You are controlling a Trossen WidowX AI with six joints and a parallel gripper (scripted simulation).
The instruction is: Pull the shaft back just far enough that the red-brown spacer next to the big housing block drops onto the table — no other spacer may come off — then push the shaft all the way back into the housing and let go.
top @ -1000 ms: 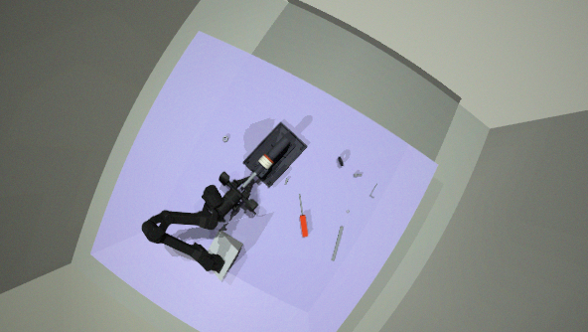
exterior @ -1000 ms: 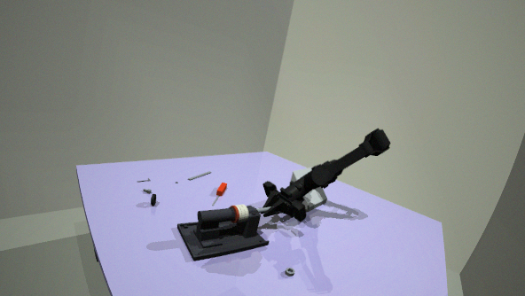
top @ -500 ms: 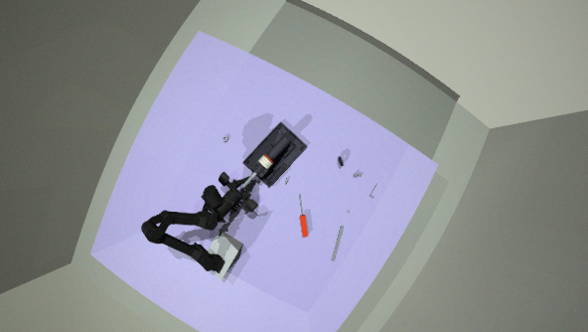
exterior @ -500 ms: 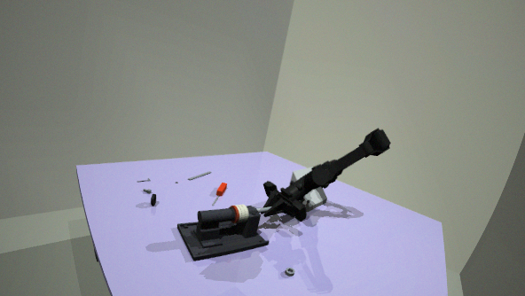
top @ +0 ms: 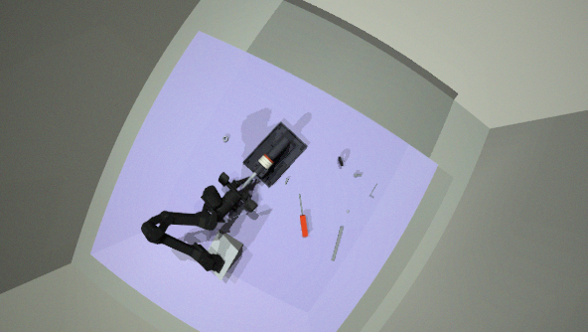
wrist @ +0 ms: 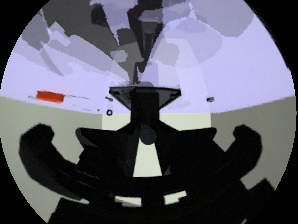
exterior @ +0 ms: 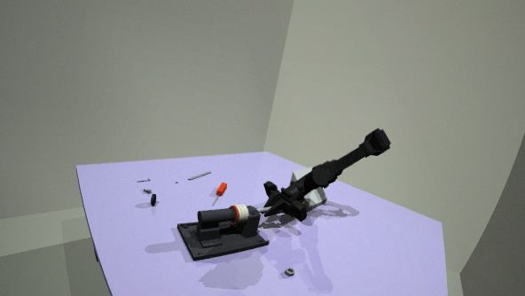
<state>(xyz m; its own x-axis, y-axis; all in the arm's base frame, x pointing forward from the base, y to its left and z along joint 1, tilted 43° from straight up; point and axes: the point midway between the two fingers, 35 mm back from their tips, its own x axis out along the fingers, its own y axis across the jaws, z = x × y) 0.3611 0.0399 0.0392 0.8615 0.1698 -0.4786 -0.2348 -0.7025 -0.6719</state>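
Observation:
The grey shaft [top: 249,179] [exterior: 263,210] sticks out of the dark end support [exterior: 251,225]. My gripper [top: 243,187] [exterior: 269,210] is shut on its outer end. The red-brown spacer [top: 269,157] [exterior: 235,214] sits up in line with the shaft, against the big dark housing block [top: 281,149] [exterior: 215,216]. The cream spacers [top: 265,162] [exterior: 242,214] sit beside it, between it and the end support. The shaft inside the spacers and housing is hidden. In the wrist view the dark fingers and housing merge, and the spacers cannot be made out.
The housing stands on a dark base plate [top: 253,161] [exterior: 222,251]. A grey nut [top: 225,138] [exterior: 289,271] lies off one side. On the other side lie an orange screwdriver [top: 304,226] [exterior: 222,189], a grey bar [top: 338,244] [exterior: 199,175] and a black ring [top: 341,161] [exterior: 153,199].

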